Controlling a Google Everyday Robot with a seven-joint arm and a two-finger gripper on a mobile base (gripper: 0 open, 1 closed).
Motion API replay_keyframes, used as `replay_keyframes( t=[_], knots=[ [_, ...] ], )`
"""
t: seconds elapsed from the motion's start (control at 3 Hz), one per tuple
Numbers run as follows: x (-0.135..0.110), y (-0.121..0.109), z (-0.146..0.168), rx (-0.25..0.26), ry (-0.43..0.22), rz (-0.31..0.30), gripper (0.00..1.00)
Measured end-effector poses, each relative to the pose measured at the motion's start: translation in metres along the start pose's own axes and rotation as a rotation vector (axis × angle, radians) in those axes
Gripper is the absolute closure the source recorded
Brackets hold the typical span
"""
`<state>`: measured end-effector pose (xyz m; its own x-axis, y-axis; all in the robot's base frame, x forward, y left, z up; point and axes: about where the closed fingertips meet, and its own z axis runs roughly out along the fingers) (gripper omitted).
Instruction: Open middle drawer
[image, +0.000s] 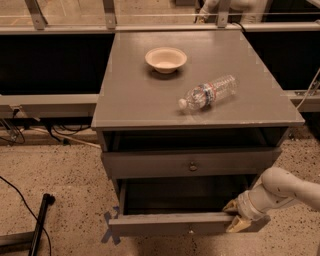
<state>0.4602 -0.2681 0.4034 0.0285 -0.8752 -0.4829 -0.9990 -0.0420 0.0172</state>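
I've got the gripper (232, 217) open at the right end of the middle drawer (165, 225), one finger on either side of its front panel. The drawer is pulled well out (inside too dark to read). On the worktop (135, 100), a bowl (166, 59) and a bottle (209, 92) lying on its side.

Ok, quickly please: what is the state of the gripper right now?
Gripper: at the right end of the front of the middle drawer, which stands pulled out; the gripper is open.
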Motion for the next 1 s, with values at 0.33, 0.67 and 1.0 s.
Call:
replay_keyframes(
  t=[0.33, 0.67, 1.0],
  knots=[
    [-0.011, 0.023, -0.009, -0.071, -0.009, -0.016, 0.39],
    [-0.034, 0.056, -0.033, -0.170, -0.011, -0.076, 0.21],
    [-0.035, 0.058, -0.033, -0.176, -0.013, -0.074, 0.00]
  ],
)
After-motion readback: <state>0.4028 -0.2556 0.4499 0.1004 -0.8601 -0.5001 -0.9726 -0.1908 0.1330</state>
